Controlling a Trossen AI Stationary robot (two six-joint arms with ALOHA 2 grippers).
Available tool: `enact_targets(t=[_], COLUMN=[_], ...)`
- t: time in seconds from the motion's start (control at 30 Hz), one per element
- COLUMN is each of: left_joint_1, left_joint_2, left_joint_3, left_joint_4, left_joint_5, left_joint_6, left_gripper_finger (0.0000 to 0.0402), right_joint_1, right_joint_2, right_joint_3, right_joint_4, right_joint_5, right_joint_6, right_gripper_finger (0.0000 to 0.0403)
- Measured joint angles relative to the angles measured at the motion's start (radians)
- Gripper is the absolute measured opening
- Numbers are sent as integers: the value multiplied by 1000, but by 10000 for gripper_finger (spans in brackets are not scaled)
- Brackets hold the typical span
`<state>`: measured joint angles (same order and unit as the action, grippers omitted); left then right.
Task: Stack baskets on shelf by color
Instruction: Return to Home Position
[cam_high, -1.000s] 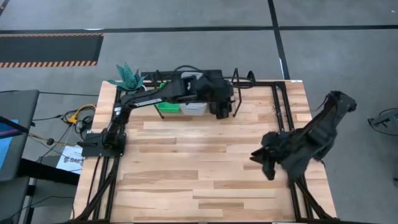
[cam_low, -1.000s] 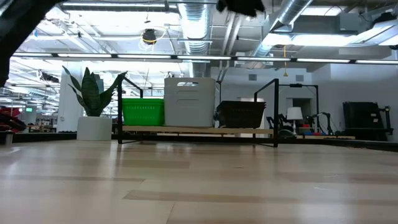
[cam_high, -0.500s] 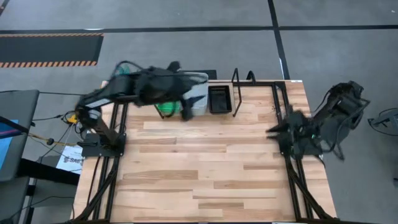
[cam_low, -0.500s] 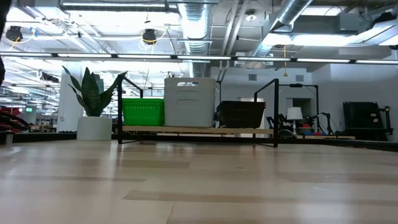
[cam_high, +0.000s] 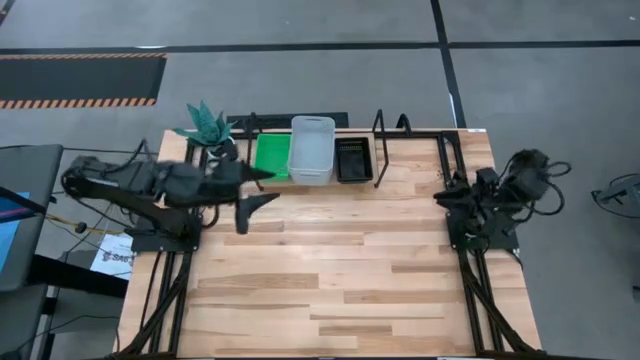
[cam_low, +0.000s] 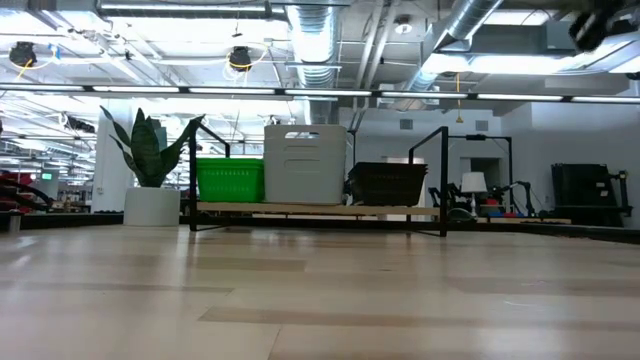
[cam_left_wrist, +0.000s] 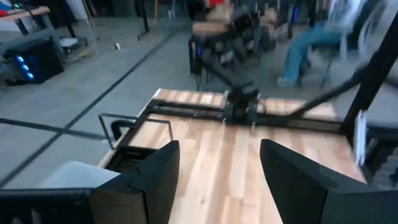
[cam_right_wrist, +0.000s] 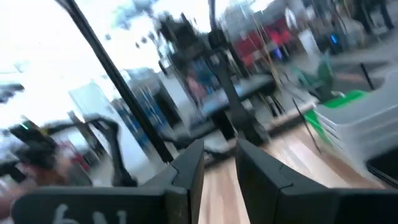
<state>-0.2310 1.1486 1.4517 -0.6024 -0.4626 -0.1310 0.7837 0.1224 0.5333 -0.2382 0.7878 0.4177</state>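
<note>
green stack (cam_high: 270, 157), white stack (cam_high: 311, 150), black stack (cam_high: 353, 160) on the shelf (cam_low: 300, 208), left gripper (cam_high: 258, 190) gaping open near its left end, right gripper (cam_right_wrist: 219, 146) off past its right end (grip? can't tell)

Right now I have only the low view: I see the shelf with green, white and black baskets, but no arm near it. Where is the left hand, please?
Observer: In the high view the left hand hangs over the left part of the table, just in front of the green baskets.
Operator: Does it hold something?
Observer: No. The left wrist view shows its fingers wide apart, with nothing between them.
Operator: And the other side?
Observer: The right arm is folded at the table's right edge. In its wrist view the right hand is empty, with a narrow gap between the fingers.
</note>
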Motion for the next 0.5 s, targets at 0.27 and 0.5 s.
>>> enact_targets(t=[0.27,0.5], left_joint_1=[-138,-220], left_joint_2=[-399,-683], left_joint_3=[-741,-1147], left_joint_4=[484,668], left_joint_5=[-98,-207], left_joint_6=[-220,-415], left_gripper_finger=[213,213], right_joint_1=[-17,-63], right_joint_2=[-118,-120], right_joint_3=[-297,-412], right_joint_4=[314,341], right_joint_5=[21,-7], right_joint_6=[-78,26], right_gripper_finger=[118,118])
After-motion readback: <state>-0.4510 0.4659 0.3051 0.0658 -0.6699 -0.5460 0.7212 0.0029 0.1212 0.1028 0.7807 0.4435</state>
